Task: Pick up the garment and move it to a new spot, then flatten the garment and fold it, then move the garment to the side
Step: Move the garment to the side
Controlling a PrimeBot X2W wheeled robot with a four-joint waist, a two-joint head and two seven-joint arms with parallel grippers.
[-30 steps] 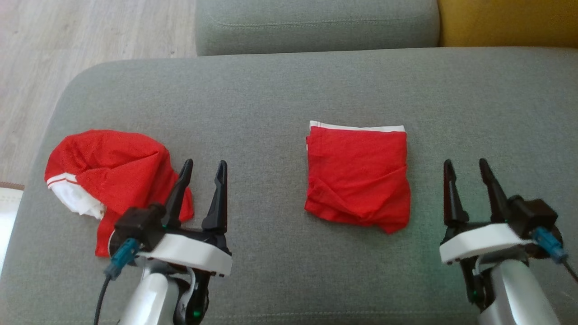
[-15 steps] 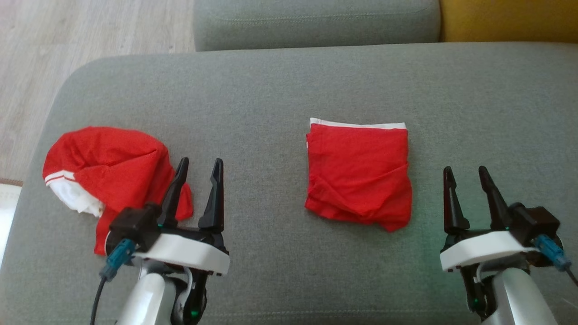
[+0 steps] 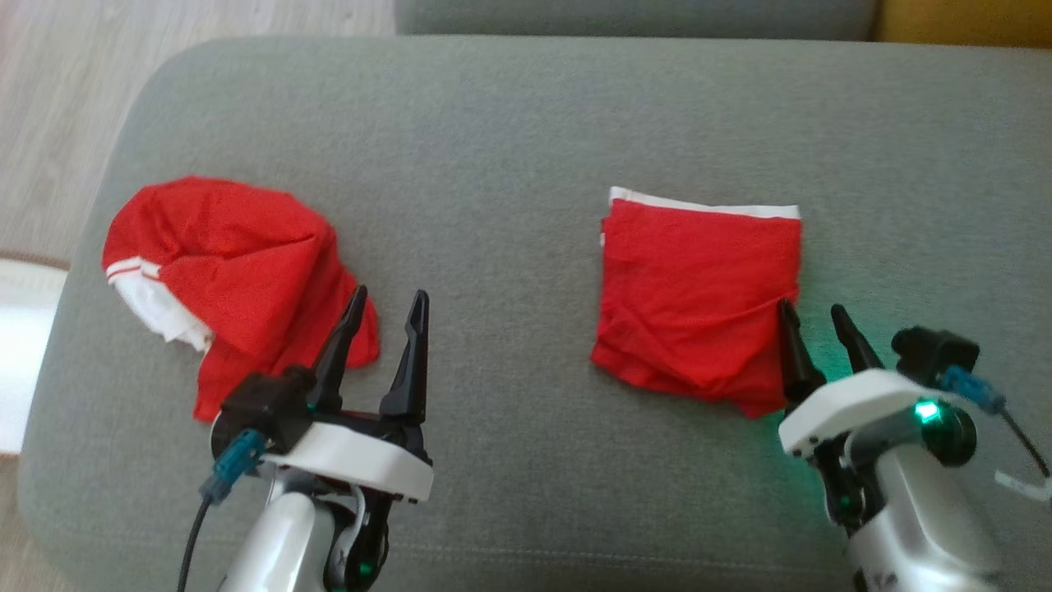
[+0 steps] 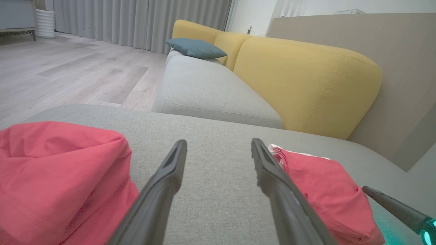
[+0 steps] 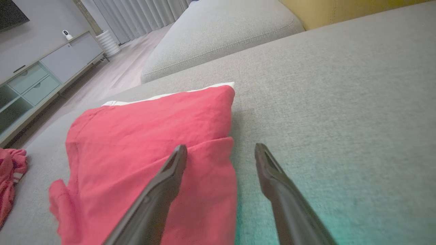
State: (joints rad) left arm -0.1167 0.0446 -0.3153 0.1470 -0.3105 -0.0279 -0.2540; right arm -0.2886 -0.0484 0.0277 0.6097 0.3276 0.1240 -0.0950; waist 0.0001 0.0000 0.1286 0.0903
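The folded red cloth garment with a white band lies right of centre on the grey fabric sofa seat, and the right gripper, spread and empty, straddles its near right edge, likely to pinch it for shifting aside, while the left gripper hovers released.

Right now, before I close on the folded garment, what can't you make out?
Head view: the right gripper hides the near right corner of the folded garment; finger contact with the cloth is unclear.
Head view: the left gripper hides part of the crumpled garment, along its near edge.
Left wrist view: the crumpled garment is cut by the left and bottom edges.
All views: the folded garment's inner layers lie under its top layer.
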